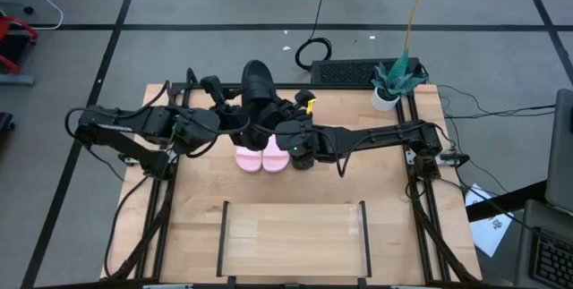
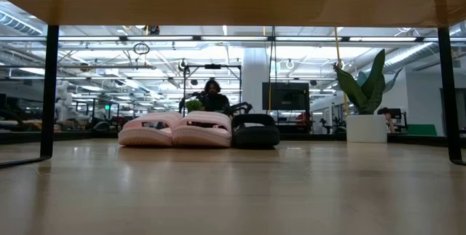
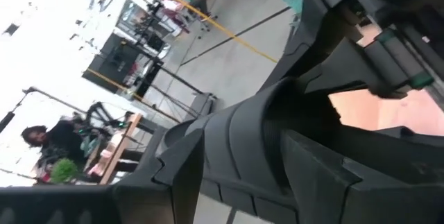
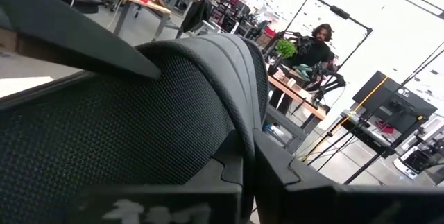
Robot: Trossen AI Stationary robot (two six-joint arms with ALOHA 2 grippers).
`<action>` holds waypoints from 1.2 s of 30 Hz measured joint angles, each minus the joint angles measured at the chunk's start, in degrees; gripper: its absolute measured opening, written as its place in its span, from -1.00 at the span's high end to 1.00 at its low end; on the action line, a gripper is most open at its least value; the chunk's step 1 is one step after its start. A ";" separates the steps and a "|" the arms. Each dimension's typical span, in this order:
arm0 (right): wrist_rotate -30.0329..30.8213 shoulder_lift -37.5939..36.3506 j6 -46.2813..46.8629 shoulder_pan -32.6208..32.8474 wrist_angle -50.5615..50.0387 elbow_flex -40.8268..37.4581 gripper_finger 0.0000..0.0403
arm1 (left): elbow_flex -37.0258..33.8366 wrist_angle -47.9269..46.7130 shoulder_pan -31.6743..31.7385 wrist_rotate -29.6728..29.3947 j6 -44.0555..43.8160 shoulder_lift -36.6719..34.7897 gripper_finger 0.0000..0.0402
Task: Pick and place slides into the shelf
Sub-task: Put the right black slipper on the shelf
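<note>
One black slide (image 1: 257, 81) is held up over the table's far middle, between my left gripper (image 1: 236, 112) and my right gripper (image 1: 279, 115). Only my right gripper is shut on it. Its meshed strap (image 4: 166, 113) fills the right wrist view. Two pale pink slides (image 1: 248, 157) (image 1: 274, 153) lie sole-down side by side on the table below. A second black slide (image 2: 255, 131) lies beside them, mostly hidden under my right arm in the high view. The shelf (image 1: 294, 235) stands at the table's near middle, bare. My left gripper comes nearly level from the table's left and has the black slide's near part (image 3: 263, 134) between its fingers. The slide is lifted clear of the table. The gripper's own body hides the exact place of contact. My right gripper comes level from the table's right and is shut at the black slide's strap (image 4: 229, 134), which runs down to its fingers. The picture's lower edge cuts off the pinch itself. The slide hangs clear of the table, one end toward the far edge.
A potted plant (image 1: 389, 88) stands at the table's far right corner, with a keyboard (image 1: 349, 72) just beyond the far edge. Black frame rails (image 1: 421, 191) run along both table sides. Bare wood lies between the slides and the shelf. A person (image 2: 212, 97) sits in the room behind.
</note>
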 joint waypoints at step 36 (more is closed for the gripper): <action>-23.00 -0.02 -11.07 4.69 -3.44 0.00 1.00 | 0.04 -9.27 6.62 25.66 -23.64 -18.45 0.03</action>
